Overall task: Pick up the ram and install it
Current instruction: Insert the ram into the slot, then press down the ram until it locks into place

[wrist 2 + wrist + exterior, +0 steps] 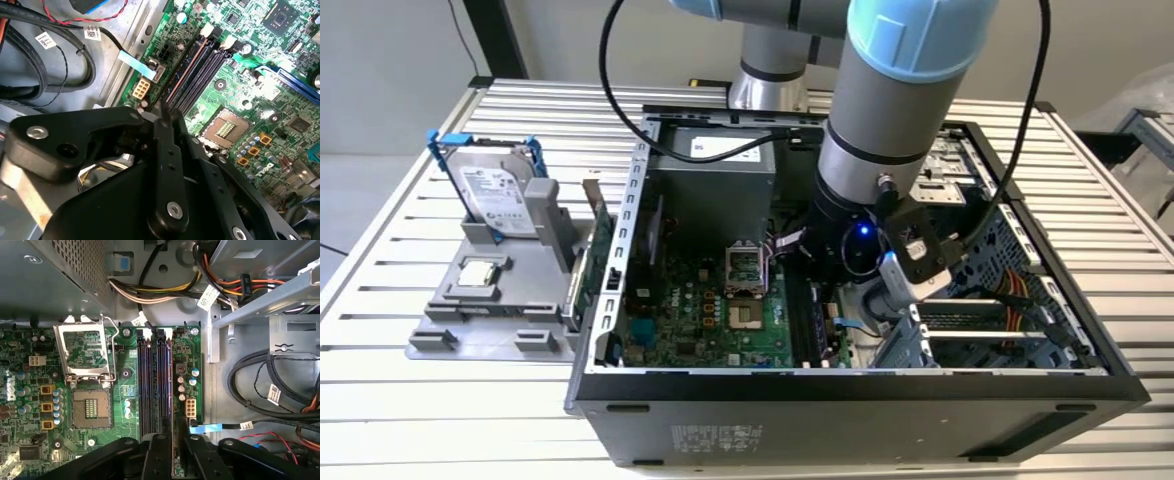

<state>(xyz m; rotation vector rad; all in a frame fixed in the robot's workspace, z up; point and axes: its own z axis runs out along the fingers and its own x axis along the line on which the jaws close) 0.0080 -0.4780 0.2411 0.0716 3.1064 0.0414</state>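
End effector (pixel 172 452) w/ ram (pixel 174 405) over slots (pixel 146 385)

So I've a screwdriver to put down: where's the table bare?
Bare table slats lie in front of the grey holder and at the exterior view's right of the case. Inside the case it is crowded: gripper, cables.

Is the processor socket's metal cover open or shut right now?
Open. In the first wrist view the metal cover is swung back, leaving the socket contacts bare.
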